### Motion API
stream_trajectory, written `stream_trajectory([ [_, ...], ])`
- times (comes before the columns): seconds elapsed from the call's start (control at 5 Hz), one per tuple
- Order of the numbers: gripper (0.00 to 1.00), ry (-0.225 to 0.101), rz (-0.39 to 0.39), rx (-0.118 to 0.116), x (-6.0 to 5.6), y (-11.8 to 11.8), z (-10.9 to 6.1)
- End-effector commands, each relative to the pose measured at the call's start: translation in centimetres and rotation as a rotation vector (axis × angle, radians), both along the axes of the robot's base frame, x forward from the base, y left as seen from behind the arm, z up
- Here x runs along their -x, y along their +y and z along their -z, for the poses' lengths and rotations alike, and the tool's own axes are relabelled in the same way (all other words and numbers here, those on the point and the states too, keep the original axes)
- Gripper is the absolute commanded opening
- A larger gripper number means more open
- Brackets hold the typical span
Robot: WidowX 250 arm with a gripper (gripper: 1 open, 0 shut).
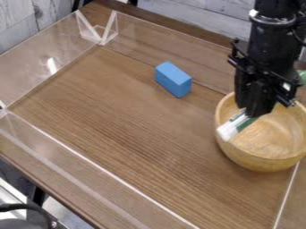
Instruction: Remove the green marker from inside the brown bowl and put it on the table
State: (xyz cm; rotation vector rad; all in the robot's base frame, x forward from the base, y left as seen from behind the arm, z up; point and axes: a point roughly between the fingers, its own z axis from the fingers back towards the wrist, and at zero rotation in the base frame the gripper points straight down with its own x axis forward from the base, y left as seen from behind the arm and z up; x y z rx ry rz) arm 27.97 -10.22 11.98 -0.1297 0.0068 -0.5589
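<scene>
Black pincer point(251, 114) is pointing straight down over the left part of the brown bowl point(262, 136), jaws clamped together on the green marker point(237, 124). Marker is hanging tilted in the grip, white end poking out down-left over the bowl's left rim, greenish part running up toward the fingers. Marker looks lifted clear of the bowl floor, but whether the white tip is grazing the rim can't be told at this resolution. Fingers are partly hiding the upper half of the marker.

Black arm is rising from the pincer up and out of the top edge of the view, at the right side.

Bowl is sitting on the desk point(131, 125) at the right edge, close to the right acrylic wall; round, light wood, thick rim, inside looking bare apart from the marker end above it.

Blue block point(174, 79) is lying on the desk up-left of the bowl, well apart from it and from the pincer, not touching anything else.

Desk is wood-grain brown, ringed by low clear acrylic walls point(48, 64); the far-left corner is showing a folded clear bracket point(98, 29). Beyond the walls, pale floor or backdrop at top left, dark stuff at bottom left too blurred to tell.
</scene>
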Motion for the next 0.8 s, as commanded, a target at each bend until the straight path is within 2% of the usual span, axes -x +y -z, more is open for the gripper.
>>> stream_trajectory([
  [0.0, 0.0, -0.069, -0.02, 0.011, -0.12, 0.51, -2.04],
  [0.6, 0.0, -0.085, -0.085, -0.006, 0.43, 1.19, -2.0],
])
